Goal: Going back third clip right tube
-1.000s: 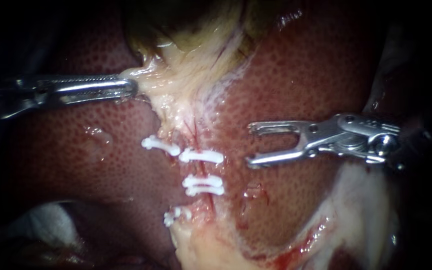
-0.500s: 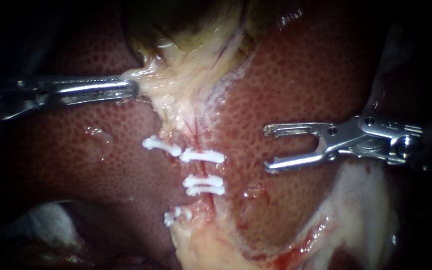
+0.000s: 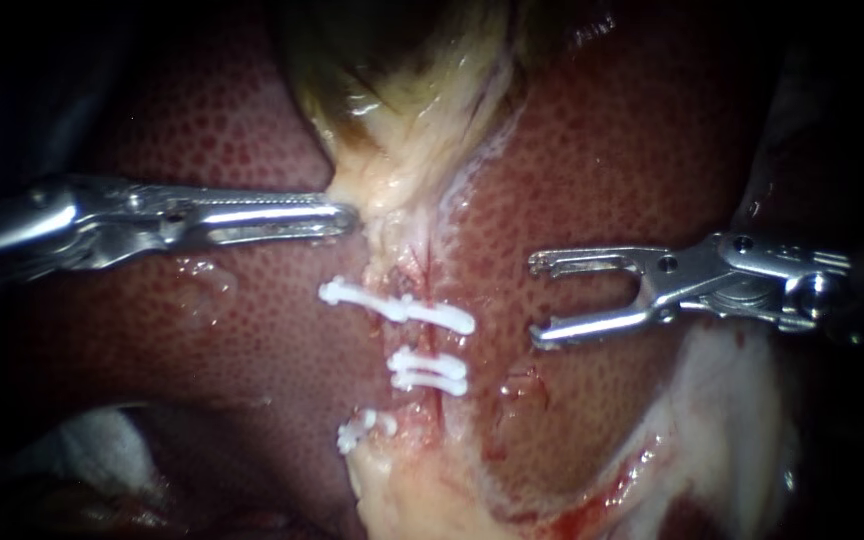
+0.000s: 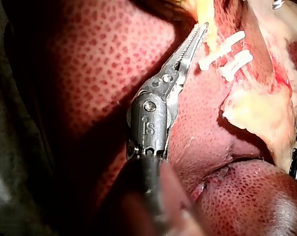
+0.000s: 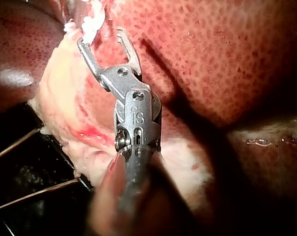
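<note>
In the endoscope view my left instrument (image 3: 347, 215) reaches in from the left, its jaws shut on the pale tissue (image 3: 392, 190) just under the dark gallbladder (image 3: 392, 50). Several white clips (image 3: 397, 305) cross the reddish tube (image 3: 420, 272) that runs down the middle, and a pair of them (image 3: 430, 371) sits lower. My right instrument (image 3: 534, 300) hovers right of the clips, jaws open and empty. The left wrist view shows the shut jaws (image 4: 200, 32) beside the clips (image 4: 222, 49). The right wrist view shows the open jaws (image 5: 101, 38) over the liver.
Speckled red liver (image 3: 632, 150) fills both sides. One more clip (image 3: 362, 430) lies at the top of a yellowish fat stump (image 3: 402, 495). Pale, bloody tissue (image 3: 722, 420) runs along the lower right. White gauze (image 3: 92, 450) lies at the lower left.
My right instrument has drawn back to the right, away from the clips, jaws still open. My left instrument has moved right with the pale tissue, and the clips have shifted a little rightward.
</note>
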Robot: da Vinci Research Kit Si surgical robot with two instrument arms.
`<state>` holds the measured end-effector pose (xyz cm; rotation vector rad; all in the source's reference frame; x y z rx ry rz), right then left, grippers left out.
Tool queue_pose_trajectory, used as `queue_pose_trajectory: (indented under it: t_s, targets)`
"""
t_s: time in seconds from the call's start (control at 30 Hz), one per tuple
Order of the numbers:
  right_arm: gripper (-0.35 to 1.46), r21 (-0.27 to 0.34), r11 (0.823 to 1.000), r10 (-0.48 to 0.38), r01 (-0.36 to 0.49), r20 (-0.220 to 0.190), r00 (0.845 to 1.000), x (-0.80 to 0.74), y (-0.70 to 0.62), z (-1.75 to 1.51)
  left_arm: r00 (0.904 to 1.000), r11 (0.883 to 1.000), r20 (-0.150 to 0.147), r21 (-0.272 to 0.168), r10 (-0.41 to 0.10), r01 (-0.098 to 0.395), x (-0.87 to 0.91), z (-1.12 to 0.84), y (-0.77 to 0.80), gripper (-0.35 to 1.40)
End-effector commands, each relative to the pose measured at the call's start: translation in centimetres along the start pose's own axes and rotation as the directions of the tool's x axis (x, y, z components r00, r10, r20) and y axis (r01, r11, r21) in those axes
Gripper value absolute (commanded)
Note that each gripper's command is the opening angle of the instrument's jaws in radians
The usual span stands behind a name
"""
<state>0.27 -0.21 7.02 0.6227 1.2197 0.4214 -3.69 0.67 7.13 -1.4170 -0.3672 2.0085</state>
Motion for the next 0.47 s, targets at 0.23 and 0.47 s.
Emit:
queue_pose_trajectory:
  t_s: [0.23,0.47]
  targets:
    - [0.50,0.001,1.000,0.000,0.000,0.000,1.000,0.00,-0.01,0.00,0.9999,1.000,0.010,-0.014,-0.006,0.006,-0.07,0.16,0.02,-0.35]
    - [0.50,0.004,1.000,0.000,0.000,0.000,1.000,0.00,-0.02,0.01,0.9999,1.000,0.010,-0.015,-0.005,0.006,-0.07,0.15,0.01,-0.35]
